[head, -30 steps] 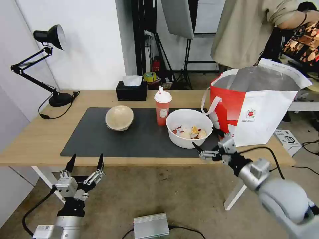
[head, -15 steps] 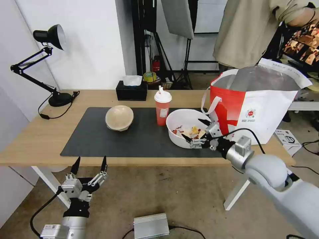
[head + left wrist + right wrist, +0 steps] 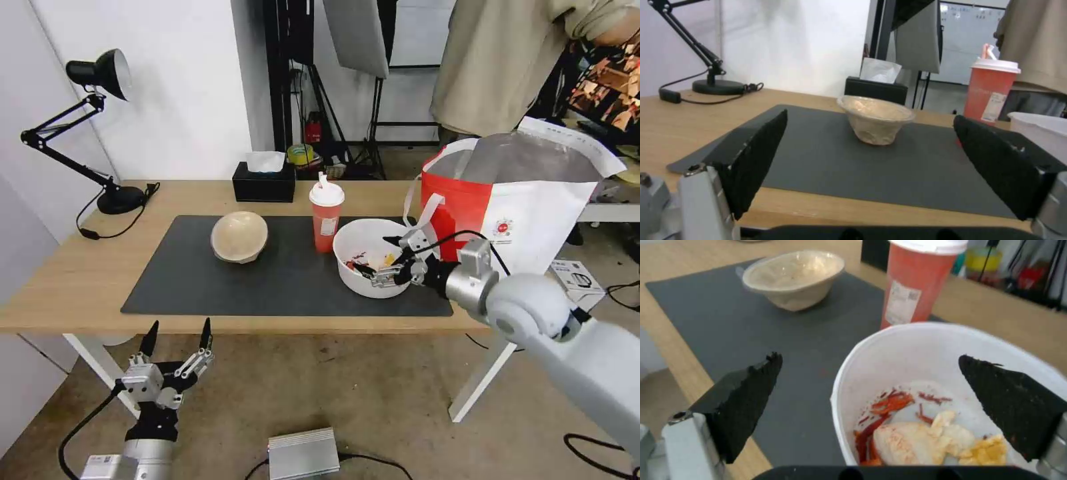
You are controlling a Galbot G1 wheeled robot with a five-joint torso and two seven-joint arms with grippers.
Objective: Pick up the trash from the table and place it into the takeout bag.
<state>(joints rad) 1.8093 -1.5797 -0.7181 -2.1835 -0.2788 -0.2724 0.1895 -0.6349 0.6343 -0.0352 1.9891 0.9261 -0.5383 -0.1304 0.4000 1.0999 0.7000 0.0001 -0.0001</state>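
Right gripper jaws wide open, straddling rim of white round bowl with food scraps; left gripper jaws open, empty, in front of counter.

The right claw hangs spread open over the white bowl beside the red cup; the left claw waits in front of the desk.

Black desk lamp at table's far left, black tissue box behind mat, grey metal box on floor
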